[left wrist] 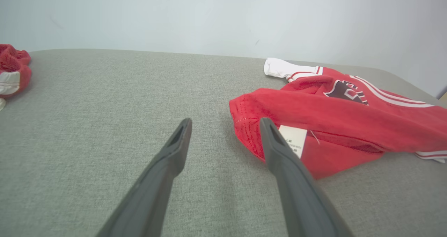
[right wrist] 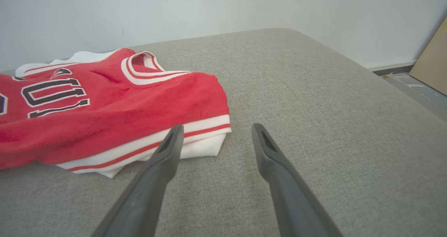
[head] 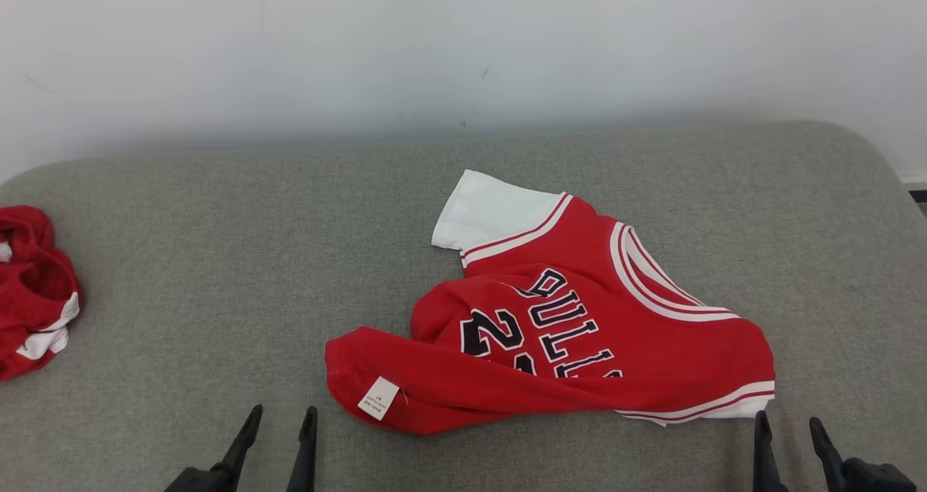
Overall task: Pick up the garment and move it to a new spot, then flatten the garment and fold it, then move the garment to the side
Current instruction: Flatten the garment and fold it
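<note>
Left gripper and right gripper hover spread wide, empty; better pinch the crumpled jersey by its near corners, lifting evenly.

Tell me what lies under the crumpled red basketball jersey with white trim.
A grey woven fabric surface shows all around the red jersey, which rests on it. Anything else beneath is hidden by the cloth.

A crumpled red-and-white cloth lies on the grey cushion near its left edge
</note>
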You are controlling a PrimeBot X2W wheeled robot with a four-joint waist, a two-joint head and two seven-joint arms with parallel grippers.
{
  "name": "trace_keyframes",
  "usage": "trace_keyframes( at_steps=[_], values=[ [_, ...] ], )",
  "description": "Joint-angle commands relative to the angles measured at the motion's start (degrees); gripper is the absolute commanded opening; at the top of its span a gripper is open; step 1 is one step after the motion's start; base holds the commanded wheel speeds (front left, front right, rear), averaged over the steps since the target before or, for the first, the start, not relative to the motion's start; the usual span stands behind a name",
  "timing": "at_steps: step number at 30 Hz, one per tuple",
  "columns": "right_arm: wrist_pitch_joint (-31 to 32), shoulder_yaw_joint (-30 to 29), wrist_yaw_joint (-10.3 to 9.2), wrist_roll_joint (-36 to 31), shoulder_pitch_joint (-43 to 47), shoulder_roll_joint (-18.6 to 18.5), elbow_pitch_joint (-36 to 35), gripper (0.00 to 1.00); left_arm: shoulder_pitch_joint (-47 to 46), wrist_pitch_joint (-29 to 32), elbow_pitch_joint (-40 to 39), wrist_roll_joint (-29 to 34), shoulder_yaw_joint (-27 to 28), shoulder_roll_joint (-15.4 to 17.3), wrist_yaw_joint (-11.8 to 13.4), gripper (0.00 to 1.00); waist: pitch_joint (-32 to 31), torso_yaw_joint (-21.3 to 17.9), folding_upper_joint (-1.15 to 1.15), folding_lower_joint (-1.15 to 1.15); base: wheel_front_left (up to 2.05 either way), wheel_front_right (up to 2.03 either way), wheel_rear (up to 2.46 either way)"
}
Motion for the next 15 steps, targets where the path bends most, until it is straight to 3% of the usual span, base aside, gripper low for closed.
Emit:
trace_keyframes(
  at_steps=[1, 8, 15],
  values=[
    [-0.07, -0.13, -0.11, -0.27, -0.59, 0.06, 0.54, 1.00, 1.26, -0.11, -0.55, 0.85, 0.68, -0.26, 0.24, 1.00, 0.28, 0.09, 0.00, 0.01, 0.00, 0.00, 0.00],
    [-0.08, -2.55, -0.11, -2.64, -7.97, -0.55, 8.87, 1.00, 3.80, -0.12, -2.99, 4.36, 5.52, -2.40, -0.59, 1.00, 0.46, 1.27, 0.00, 0.01, 0.00, 0.00, 0.00],
    [-0.06, -6.57, -0.11, -4.64, -14.20, -2.57, 23.30, 1.00, 3.89, -0.12, -2.51, 6.06, 6.61, -3.72, -1.84, 1.00, -0.13, 3.32, 0.00, 0.01, 0.00, 0.00, 0.00]
  ],
)
